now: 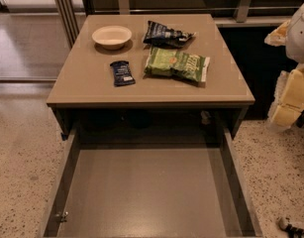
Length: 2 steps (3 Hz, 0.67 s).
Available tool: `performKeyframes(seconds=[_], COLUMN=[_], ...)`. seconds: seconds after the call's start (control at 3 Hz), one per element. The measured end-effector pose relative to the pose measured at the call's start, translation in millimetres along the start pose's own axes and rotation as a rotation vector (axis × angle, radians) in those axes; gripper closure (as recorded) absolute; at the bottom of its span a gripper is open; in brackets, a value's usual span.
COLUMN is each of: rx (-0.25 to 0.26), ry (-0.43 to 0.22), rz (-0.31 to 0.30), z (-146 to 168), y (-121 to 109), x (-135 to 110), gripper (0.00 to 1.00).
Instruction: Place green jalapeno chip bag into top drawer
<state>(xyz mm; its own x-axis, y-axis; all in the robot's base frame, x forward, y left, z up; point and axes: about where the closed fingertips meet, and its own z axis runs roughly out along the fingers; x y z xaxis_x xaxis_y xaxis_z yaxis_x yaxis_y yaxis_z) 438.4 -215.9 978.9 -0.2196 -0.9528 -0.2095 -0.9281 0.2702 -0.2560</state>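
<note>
Crinkly light-green foil jalapeno chip bag [176, 64] flat on smooth tan tabletop [92, 90]; shallow grey flat-bottomed top drawer [141, 192] open; gripper [291, 226] right edge, opening indiscernible.

This looks like an office break area rather than a home: a speckled terrazzo floor [18, 157], a metal-framed glass partition [65, 9] behind, and a plain grey-brown table [82, 83] bearing 3 snack packets [166, 33] and 1 paper bowl [112, 36]. The gripper [292, 226] sits at the right edge, above that floor.
</note>
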Motion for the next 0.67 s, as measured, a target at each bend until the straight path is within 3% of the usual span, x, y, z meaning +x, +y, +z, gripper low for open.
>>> performKeyframes(seconds=[0.67], rx=[-0.005], ry=[0.001], rz=[-0.037], z=[28.2], y=[-11.8], x=[-14.5], gripper=[0.0])
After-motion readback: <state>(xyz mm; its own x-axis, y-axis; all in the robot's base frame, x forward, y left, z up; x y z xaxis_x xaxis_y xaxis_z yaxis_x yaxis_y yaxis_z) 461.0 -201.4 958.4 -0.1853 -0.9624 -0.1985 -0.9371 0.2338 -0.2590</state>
